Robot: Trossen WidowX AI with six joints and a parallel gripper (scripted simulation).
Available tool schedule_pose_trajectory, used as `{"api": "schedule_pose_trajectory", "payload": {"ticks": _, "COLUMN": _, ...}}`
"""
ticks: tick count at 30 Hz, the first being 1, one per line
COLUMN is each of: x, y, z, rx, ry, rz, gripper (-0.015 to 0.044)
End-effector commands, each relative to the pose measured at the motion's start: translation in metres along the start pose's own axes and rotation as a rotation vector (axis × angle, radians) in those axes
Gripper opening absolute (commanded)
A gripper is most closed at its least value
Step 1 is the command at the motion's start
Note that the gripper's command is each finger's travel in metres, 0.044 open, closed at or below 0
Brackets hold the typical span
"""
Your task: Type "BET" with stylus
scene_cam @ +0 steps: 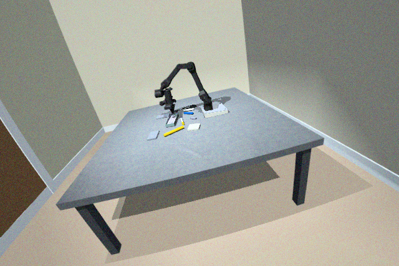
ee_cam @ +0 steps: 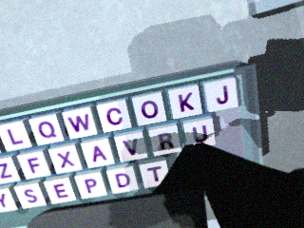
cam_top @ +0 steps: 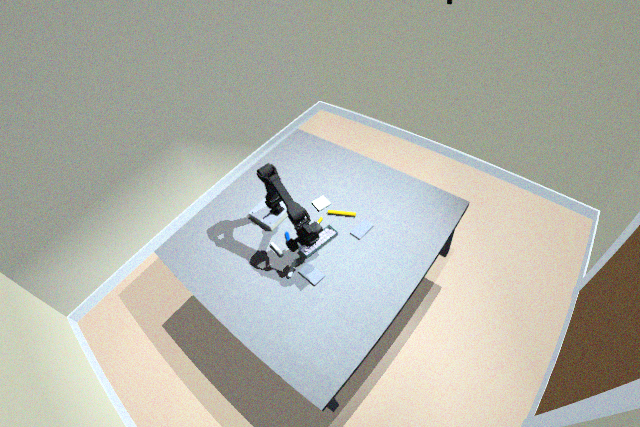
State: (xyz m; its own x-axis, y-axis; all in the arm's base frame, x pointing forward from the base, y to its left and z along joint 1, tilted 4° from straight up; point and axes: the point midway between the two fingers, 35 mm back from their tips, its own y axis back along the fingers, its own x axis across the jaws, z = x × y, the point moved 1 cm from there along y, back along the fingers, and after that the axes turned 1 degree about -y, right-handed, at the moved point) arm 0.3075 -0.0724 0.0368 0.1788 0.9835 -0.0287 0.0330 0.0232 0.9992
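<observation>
The keyboard [cam_top: 325, 237] [scene_cam: 172, 120] [ee_cam: 113, 117] is a pale green case with white keys and purple letters. My gripper [scene_cam: 173, 113] [ee_cam: 194, 153] is shut and empty, pointing down over the keyboard's J and U end. In the wrist view its fingertips overlap the lower edge of the U key and partly hide the keys around it; B is outside that view. A blue pen [cam_top: 287, 236] [scene_cam: 188, 113], a white pen [cam_top: 277, 248] [scene_cam: 188, 109] and a yellow-and-white pen [cam_top: 320, 220] [scene_cam: 182, 121] lie on the desk. Which is the stylus I cannot tell.
A long yellow stick [cam_top: 341, 213] [scene_cam: 174, 131] lies near a white pad [cam_top: 321, 202] [scene_cam: 194, 126]. One blue-grey pad [cam_top: 361, 230] [scene_cam: 153, 134] lies beyond the keyboard's near end in the exterior view; another pad [cam_top: 311, 276] [scene_cam: 161, 116] lies past its other end.
</observation>
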Motion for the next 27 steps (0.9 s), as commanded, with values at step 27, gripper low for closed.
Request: {"api": "schedule_pose_trajectory", "payload": {"ticks": 27, "x": 0.088, "y": -0.001, "z": -0.036, "rx": 0.008, "ry": 0.023, "rz": 0.007, "gripper": 0.0}}
